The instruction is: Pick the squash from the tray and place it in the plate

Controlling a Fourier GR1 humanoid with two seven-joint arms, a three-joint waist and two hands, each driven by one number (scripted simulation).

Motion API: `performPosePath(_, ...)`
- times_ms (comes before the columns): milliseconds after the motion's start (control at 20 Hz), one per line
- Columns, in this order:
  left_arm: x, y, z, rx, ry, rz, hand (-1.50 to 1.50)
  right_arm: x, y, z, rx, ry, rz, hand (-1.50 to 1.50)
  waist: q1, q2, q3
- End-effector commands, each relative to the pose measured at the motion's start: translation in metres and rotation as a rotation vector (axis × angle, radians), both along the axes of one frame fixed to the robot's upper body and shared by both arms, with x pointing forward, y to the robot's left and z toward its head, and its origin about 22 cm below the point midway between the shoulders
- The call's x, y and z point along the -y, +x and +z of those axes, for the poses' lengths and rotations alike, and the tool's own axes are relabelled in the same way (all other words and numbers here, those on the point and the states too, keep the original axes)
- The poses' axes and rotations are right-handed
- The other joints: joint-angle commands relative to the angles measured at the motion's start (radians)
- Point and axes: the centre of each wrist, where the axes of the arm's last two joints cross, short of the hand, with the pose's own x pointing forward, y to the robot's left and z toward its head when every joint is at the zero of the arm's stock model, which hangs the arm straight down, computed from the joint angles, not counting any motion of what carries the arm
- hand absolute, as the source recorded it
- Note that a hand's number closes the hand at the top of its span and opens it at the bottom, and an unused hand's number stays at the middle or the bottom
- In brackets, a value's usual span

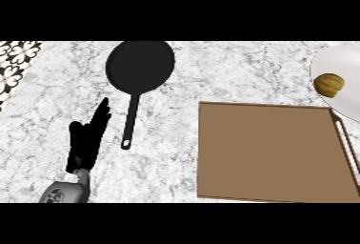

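Observation:
A small yellow-brown squash (329,85) lies on the white plate (339,59) at the far right edge of the head view. The brown tray (271,152) sits at the lower right with nothing on it. My left hand (88,138) is at the lower left over the marble counter, fingers straight and pointing up toward the pan, holding nothing. It is far from both tray and plate. My right hand does not show in this view.
A black frying pan (140,64) lies at the upper middle, its handle (131,121) pointing down toward me, just right of my left hand. A patterned tile strip (14,62) runs along the upper left corner.

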Motion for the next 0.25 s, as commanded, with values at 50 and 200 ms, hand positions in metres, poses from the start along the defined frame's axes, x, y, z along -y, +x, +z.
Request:
performPosePath(50, 0.0028, 0.0003, 0.0016, 0.010, 0.001, -0.015, 0.00, 0.0065, -0.0067, 0.0011, 0.037, 0.063, 0.044, -1.50, 0.008, 0.002, 0.002)
performPosePath(200, -0.0052, 0.0017, 0.0033, 0.014, 0.009, -0.007, 0.00, 0.0080, -0.0079, 0.0029, 0.023, 0.029, 0.028, -1.50, 0.017, 0.002, 0.000)
